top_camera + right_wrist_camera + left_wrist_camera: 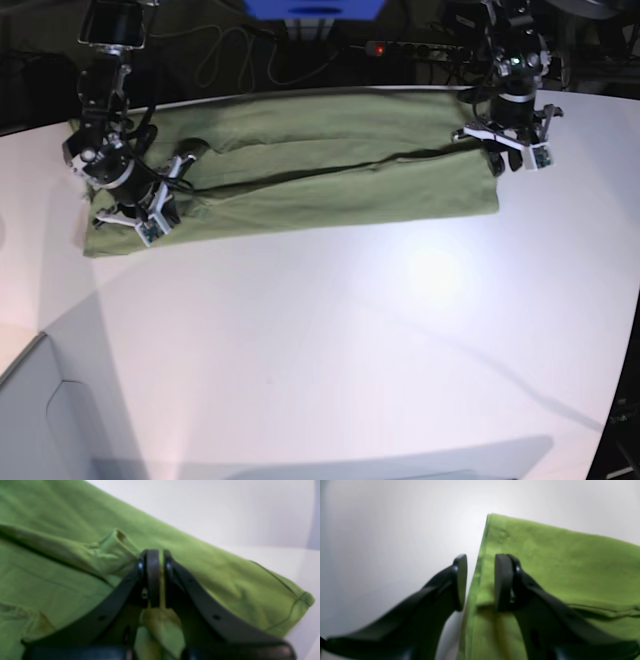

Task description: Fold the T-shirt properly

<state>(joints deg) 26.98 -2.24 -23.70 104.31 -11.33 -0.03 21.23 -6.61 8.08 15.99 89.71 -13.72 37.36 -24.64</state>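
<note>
The T-shirt is olive green and lies folded into a long band across the far part of the white table. My left gripper is open at the band's right end. It straddles the side edge of the T-shirt, with one finger over bare table and the other over the cloth. My right gripper is shut and empty above a bunched fold of the T-shirt at the band's left end. Green cloth shows between and below its fingers.
A power strip with a red light and loose cables lie behind the table's far edge. A blue object stands at the back. The table's left front corner drops off near a grey surface.
</note>
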